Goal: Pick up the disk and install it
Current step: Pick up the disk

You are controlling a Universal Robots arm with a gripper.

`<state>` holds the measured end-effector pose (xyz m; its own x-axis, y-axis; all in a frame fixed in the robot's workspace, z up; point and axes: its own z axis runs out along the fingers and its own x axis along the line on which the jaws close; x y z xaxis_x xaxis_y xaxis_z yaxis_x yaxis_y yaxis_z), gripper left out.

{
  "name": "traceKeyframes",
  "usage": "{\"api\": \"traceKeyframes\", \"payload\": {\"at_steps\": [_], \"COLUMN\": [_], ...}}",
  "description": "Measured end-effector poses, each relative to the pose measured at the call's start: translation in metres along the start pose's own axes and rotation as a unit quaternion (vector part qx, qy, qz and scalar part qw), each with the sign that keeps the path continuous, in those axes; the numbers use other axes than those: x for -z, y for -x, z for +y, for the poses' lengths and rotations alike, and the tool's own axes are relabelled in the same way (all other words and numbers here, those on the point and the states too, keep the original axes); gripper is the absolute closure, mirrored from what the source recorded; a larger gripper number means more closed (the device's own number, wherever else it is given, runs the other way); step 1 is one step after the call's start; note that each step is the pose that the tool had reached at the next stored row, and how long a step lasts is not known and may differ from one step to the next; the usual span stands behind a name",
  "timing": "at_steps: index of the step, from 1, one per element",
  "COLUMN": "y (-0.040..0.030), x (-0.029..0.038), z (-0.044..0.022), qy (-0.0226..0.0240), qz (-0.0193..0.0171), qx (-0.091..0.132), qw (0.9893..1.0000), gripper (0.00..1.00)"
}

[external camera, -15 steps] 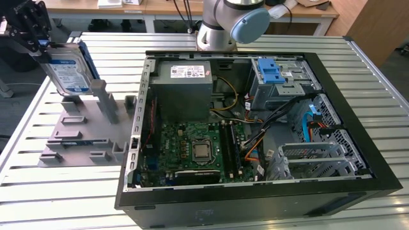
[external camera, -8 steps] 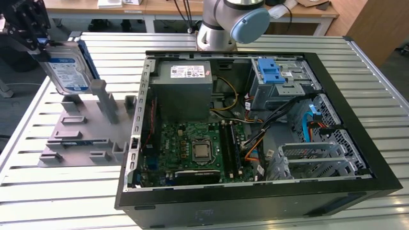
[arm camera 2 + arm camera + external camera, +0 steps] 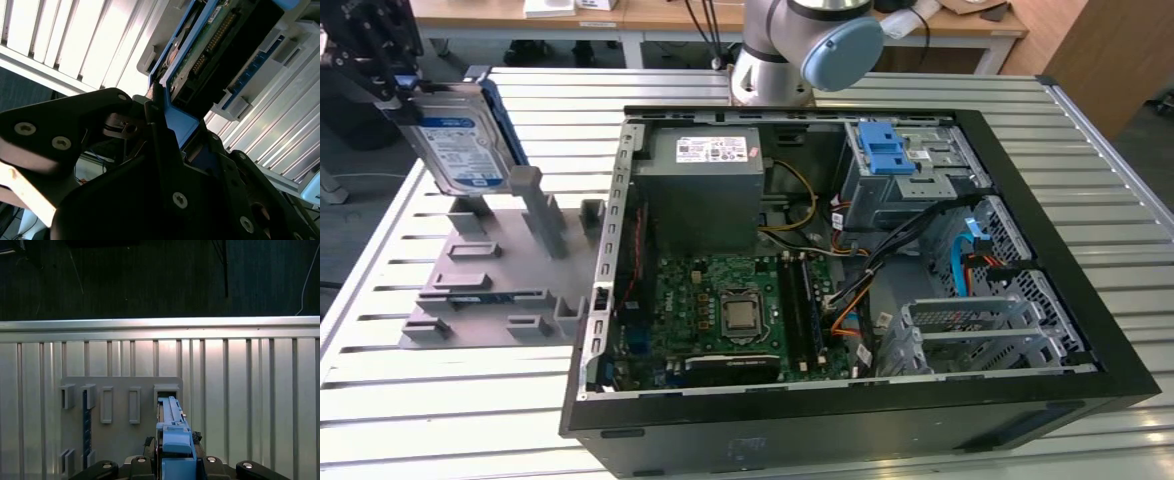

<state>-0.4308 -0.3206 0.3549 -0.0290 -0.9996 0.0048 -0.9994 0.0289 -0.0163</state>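
The disk (image 3: 458, 140) is a flat silver-metal drive with a white-and-blue label, framed by blue plastic rails. It is held on edge, slightly tilted, over the grey fixture plate (image 3: 467, 290) near the table's (image 3: 454, 400) far corner on the exterior view's left. The gripper (image 3: 403, 95) clamps its upper end.

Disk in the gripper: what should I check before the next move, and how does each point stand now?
1. Grip on the disk: ok, the gripper is shut on its blue-railed edge.
2. Disk out of the grey fixture: ok, held above it, on edge.
3. Lid off the computer case: ok, interior exposed.
4. Free slot in the drive cage: cannot tell; a blue latch lies on top.
5. Loose cables by the cage: not ok, they run right beside it.
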Motion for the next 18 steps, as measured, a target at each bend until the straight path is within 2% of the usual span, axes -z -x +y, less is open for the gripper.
{"api": "traceKeyframes", "payload": {"at_steps": [18], "y": [0.0], "x": [0.0092], "z": [-0.0002], "qy": [-0.0002], "qz": [0.0], "qx": [0.0], "qw": [1.0], "gripper": [0.64]}}
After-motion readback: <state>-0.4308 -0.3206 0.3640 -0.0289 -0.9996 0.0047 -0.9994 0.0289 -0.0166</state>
